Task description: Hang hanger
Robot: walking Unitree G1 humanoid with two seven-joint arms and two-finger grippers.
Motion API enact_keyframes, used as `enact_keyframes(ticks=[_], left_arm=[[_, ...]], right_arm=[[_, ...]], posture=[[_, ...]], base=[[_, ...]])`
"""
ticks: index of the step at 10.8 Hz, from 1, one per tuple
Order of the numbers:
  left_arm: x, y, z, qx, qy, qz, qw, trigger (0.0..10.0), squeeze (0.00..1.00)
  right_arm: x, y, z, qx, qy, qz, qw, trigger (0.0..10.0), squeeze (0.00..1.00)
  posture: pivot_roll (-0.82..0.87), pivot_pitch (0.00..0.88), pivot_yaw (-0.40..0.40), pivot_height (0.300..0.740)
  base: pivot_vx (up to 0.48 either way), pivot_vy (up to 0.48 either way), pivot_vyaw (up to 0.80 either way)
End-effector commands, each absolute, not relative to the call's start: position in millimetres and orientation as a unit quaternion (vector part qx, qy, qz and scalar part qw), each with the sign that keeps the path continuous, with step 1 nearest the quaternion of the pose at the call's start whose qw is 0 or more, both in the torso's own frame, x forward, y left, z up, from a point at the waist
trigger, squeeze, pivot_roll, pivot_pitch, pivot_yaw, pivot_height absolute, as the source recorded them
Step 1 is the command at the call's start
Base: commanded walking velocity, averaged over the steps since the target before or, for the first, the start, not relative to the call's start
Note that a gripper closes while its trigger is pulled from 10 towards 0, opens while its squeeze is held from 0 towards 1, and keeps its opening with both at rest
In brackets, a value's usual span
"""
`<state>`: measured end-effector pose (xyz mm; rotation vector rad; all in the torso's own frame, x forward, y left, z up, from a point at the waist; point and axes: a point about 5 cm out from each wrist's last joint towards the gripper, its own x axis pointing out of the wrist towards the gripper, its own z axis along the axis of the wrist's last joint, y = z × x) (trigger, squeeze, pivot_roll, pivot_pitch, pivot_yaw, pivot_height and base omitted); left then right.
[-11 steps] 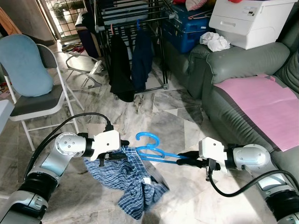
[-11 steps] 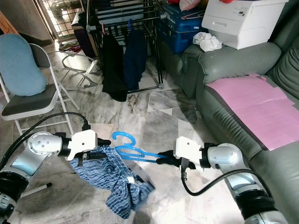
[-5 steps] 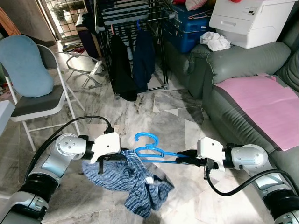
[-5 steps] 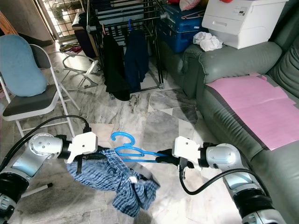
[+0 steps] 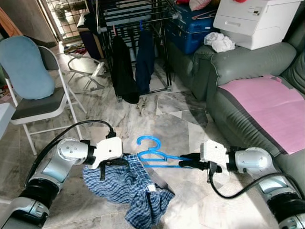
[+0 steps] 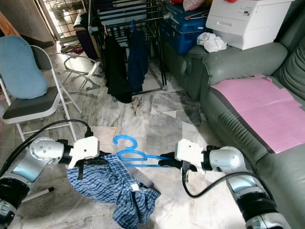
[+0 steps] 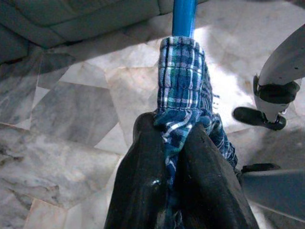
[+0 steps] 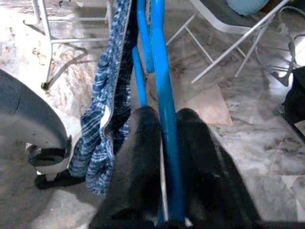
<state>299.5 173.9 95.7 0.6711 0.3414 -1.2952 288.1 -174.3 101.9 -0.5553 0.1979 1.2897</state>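
A bright blue plastic hanger [image 5: 152, 153] is held level above the marble floor between my two arms, hook pointing away from me. My right gripper [image 5: 183, 163] is shut on the hanger's right end; the right wrist view shows the blue bar [image 8: 162, 95] pinched between the black fingers [image 8: 138, 157]. A blue plaid garment [image 5: 128, 183] droops from the hanger's left end toward the floor. My left gripper [image 5: 116, 163] is shut on the garment's waistband, seen in the left wrist view as plaid cloth [image 7: 178, 114] wrapped over the blue bar.
A black drying rack [image 5: 136, 28] with dark clothes on hangers stands ahead. A folding chair [image 5: 35, 102] with a blue cushion is at the left. A grey sofa [image 5: 248, 90] with a pink sheet runs along the right. Blue and white boxes sit behind it.
The plaid garment hangs lower and more bunched than a second ago. Both grippers keep their holds; the hanger has shifted slightly left and the view has not moved.
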Motion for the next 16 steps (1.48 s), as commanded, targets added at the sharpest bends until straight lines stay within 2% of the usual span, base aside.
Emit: enact_keyframes(ticks=[1,4,5,8,9,10,12,13,16], left_arm=[[303.0,181.8,97.3,0.299,0.146,-0.557,0.761,0.0,0.00],[288.6,199.3,80.4,0.297,0.170,-0.525,0.780,0.0,0.00],[287.3,201.7,78.4,0.299,0.174,-0.521,0.780,0.0,0.00],[287.2,218.1,71.0,0.293,0.183,-0.457,0.820,0.0,0.00],[294.6,223.6,74.8,0.299,0.165,-0.404,0.849,0.0,0.00],[297.4,224.0,76.9,0.296,0.156,-0.387,0.859,0.0,0.00],[307.6,220.4,90.3,0.257,0.093,-0.304,0.913,0.0,0.00],[304.7,210.7,95.8,0.217,0.065,-0.318,0.921,0.0,0.00],[289.9,186.6,110.0,0.214,-0.002,-0.393,0.894,0.0,0.00]], right_arm=[[290.9,-171.8,107.2,-0.260,0.080,0.597,0.755,10.0,1.00],[310.5,-201.2,126.4,-0.375,0.082,0.532,0.755,10.0,1.00],[312.5,-204.4,129.7,-0.384,0.082,0.525,0.755,10.0,1.00],[330.0,-220.9,158.6,-0.412,0.049,0.463,0.784,10.0,1.00],[333.3,-219.9,169.2,-0.385,0.030,0.449,0.806,10.0,1.00],[332.8,-218.2,170.7,-0.375,0.023,0.448,0.811,10.0,1.00],[312.7,-188.3,152.8,-0.260,0.009,0.494,0.830,10.0,1.00],[308.1,-178.6,141.5,-0.232,0.009,0.494,0.838,10.0,1.00],[305.8,-151.0,119.0,-0.166,0.019,0.471,0.866,10.0,1.00]], posture=[[-0.07,0.000,0.127,0.740],[-0.08,0.000,0.122,0.740],[-0.08,0.000,0.121,0.740],[-0.08,0.000,0.119,0.740],[-0.08,0.000,0.122,0.740],[-0.08,0.000,0.121,0.740],[-0.07,0.000,0.123,0.740],[-0.07,0.000,0.121,0.740],[-0.06,0.000,0.116,0.740]], base=[[0.000,0.000,0.00],[0.000,0.000,0.00],[0.000,0.000,0.00],[0.000,0.000,0.00],[0.000,0.000,0.00],[0.000,0.000,0.00],[0.000,0.000,0.00],[0.000,0.000,0.00],[0.000,0.000,0.00]])
